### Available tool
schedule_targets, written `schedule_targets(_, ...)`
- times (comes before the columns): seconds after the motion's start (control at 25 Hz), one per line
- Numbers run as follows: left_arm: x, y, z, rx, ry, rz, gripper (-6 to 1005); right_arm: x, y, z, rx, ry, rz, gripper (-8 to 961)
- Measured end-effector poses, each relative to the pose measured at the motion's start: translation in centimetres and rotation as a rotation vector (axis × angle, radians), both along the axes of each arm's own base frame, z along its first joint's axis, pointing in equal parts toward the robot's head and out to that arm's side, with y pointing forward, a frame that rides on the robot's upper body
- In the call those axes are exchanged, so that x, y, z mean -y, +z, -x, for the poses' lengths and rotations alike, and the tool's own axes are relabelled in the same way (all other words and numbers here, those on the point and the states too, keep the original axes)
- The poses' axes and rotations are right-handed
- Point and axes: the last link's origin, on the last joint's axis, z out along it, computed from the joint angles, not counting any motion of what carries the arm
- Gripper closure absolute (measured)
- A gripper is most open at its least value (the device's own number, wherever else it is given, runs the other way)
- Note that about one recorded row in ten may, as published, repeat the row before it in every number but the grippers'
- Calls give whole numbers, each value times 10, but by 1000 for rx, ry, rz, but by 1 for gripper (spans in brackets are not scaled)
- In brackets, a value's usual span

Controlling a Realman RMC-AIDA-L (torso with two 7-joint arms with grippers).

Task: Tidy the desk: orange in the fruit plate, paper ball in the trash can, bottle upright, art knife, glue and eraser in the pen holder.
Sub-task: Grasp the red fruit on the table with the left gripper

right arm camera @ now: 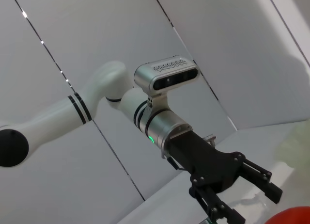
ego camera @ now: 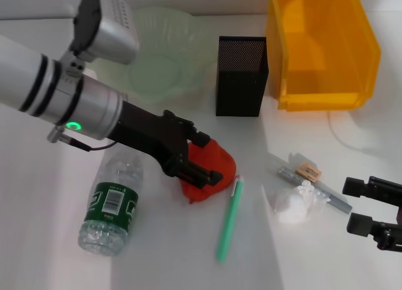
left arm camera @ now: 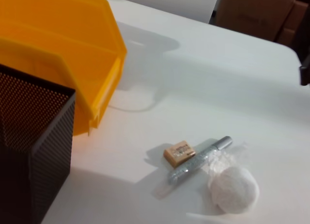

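Note:
The orange (ego camera: 223,162) lies at the middle of the white desk. My left gripper (ego camera: 212,158) is open, with one finger on either side of the orange's left part; the right wrist view shows its jaws spread (right arm camera: 254,207) next to the orange (right arm camera: 293,217). The bottle (ego camera: 113,205) lies on its side at front left. The fruit plate (ego camera: 160,58), the pen holder (ego camera: 242,76) and the trash can (ego camera: 320,45) stand along the back. The green art knife (ego camera: 229,218), paper ball (ego camera: 292,202), eraser (ego camera: 308,171) and grey glue stick (ego camera: 326,194) lie right of the orange. My right gripper (ego camera: 357,205) is open at the front right.
The left wrist view shows the pen holder (left arm camera: 34,136) and trash can (left arm camera: 58,49) close by, with the eraser (left arm camera: 179,153), glue stick (left arm camera: 198,161) and paper ball (left arm camera: 233,189) beyond them on the desk. A faint curved line of light and shadow runs in front of the trash can.

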Motion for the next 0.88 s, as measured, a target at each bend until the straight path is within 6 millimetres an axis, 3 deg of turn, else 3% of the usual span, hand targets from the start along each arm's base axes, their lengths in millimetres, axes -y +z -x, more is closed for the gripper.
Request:
schedule_targets(0.04,-2,-18,-6,-28,-39,-32,155,1,0,-1,-3,-5,-4,146)
schedule_targets(0.24,-5,-24,-5,-33,-52,-73,153,4,0,-2,-2,-5,7,147)
schedule_targets(0.52,-5,-37,4,-79,-58,-119,223,0,0,1,0,16,21,149)
schedule_targets(0.88,-4,-39,7,-64,-50,-133,314,-3,-1,3,1,24,24,152)
